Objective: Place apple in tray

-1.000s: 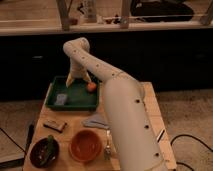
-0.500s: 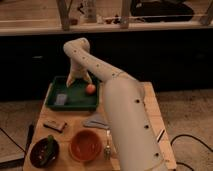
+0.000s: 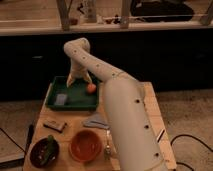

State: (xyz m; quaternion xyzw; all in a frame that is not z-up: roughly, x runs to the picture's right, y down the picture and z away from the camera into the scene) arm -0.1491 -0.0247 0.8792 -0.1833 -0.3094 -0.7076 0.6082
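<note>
The apple [image 3: 91,88], small and orange, lies inside the dark-green tray [image 3: 55,105] near its back right corner. My gripper [image 3: 78,81] hangs down from the bent white arm over the back of the tray, just left of and slightly above the apple. Its fingers look spread and hold nothing. The apple sits beside the right finger, not between the two.
A small grey-blue object [image 3: 61,99] lies in the tray's left part. On the wooden table in front are a brown bar [image 3: 54,125], a grey packet [image 3: 95,120], an orange bowl [image 3: 86,145], a dark bowl [image 3: 44,151] and a fork [image 3: 106,144]. My arm covers the table's right side.
</note>
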